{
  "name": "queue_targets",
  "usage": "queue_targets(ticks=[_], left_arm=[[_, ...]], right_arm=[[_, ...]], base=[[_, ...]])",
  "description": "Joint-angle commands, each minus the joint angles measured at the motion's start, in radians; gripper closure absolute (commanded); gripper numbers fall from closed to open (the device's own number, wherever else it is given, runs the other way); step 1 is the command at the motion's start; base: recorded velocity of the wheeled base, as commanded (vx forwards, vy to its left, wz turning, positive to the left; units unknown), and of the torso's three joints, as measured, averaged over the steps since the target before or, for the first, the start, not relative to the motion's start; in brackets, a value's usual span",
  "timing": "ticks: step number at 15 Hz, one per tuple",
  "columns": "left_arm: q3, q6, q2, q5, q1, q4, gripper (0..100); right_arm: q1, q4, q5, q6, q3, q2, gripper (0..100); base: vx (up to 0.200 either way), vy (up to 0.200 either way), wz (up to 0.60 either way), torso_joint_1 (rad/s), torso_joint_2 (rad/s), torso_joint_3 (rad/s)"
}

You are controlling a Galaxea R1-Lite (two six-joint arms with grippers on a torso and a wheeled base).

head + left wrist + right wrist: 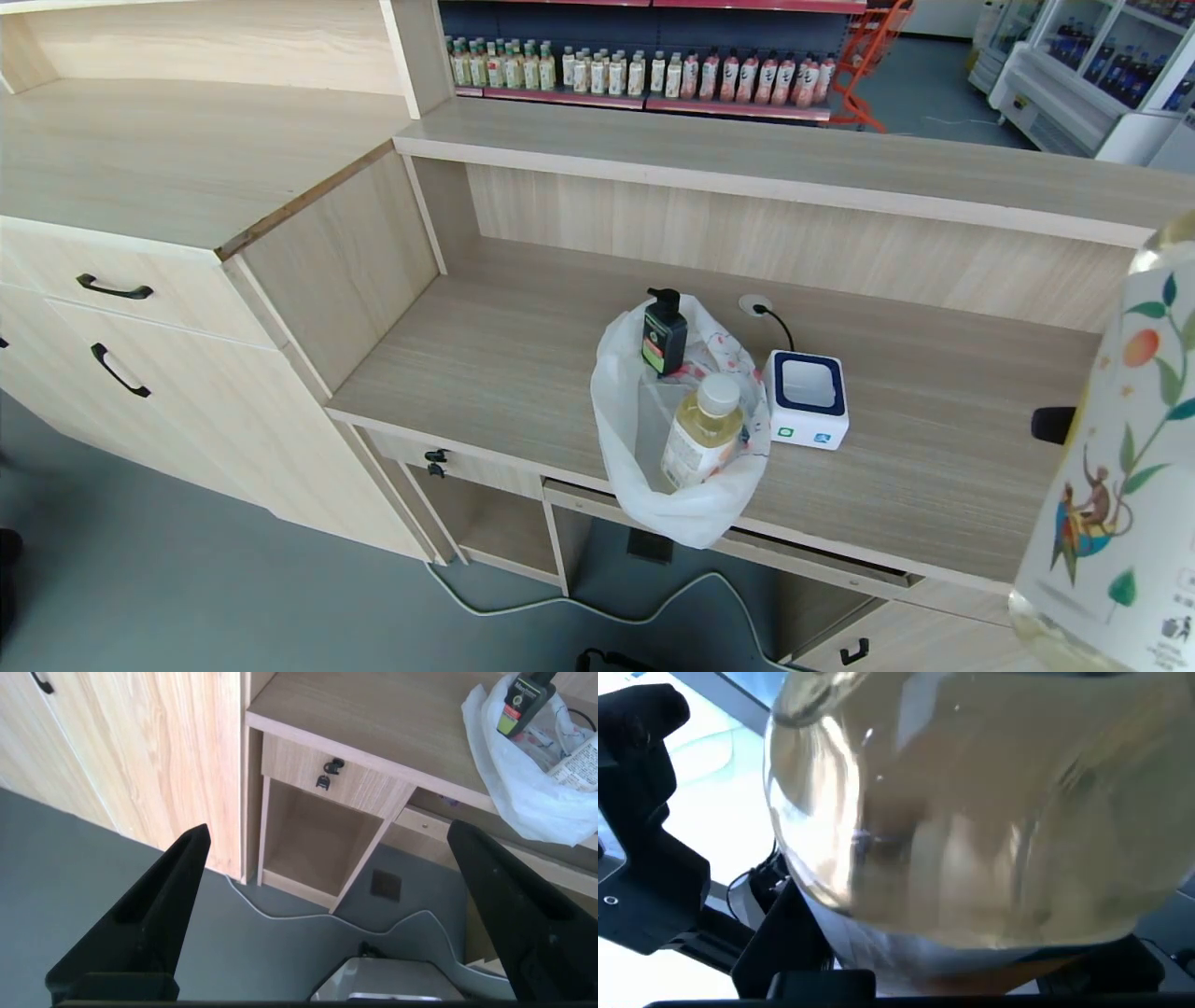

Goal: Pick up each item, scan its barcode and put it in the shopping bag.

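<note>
A white shopping bag [635, 448] lies open on the wooden counter [504, 364]. In it stand a black pump bottle [664, 341] and a pale yellow drink bottle [702, 437] with a white cap. Just right of the bag is the white and blue scanner [808, 399]. Close to the head camera at the far right, a clear bottle [1116, 485] with an illustrated label is held up, its base [971, 812] large in the right wrist view, with my right gripper [962, 961] shut on it. My left gripper [329, 833] hangs open over the floor, beside the counter and above its top; the bag [523, 793] shows beyond it.
A raised ledge [747, 159] backs the counter. A tall cabinet with black drawer handles [114, 289] stands to the left. A cable runs from the scanner into a port [754, 304], and another lies on the floor [579, 607]. Store shelves of bottles [635, 70] are behind.
</note>
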State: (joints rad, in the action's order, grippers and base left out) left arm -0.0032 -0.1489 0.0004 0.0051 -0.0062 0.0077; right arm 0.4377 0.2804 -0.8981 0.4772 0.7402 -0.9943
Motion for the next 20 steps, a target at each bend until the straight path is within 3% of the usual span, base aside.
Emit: queue_targets(ticks=[1,20], left_arm=[[0.0,-0.001,0.0,-0.001,0.0,0.0,0],[0.0,0.0,0.0,-0.001,0.0,0.0,0]], right_arm=[[0.027,-0.018,-0.001,0.0,0.001,0.036,100],[0.197,-0.139,0.008,0.004,0.097,0.045,100]], base=[[0.0,0.0,0.0,0.0,0.0,0.0],[0.0,0.0,0.0,0.0,0.0,0.0]])
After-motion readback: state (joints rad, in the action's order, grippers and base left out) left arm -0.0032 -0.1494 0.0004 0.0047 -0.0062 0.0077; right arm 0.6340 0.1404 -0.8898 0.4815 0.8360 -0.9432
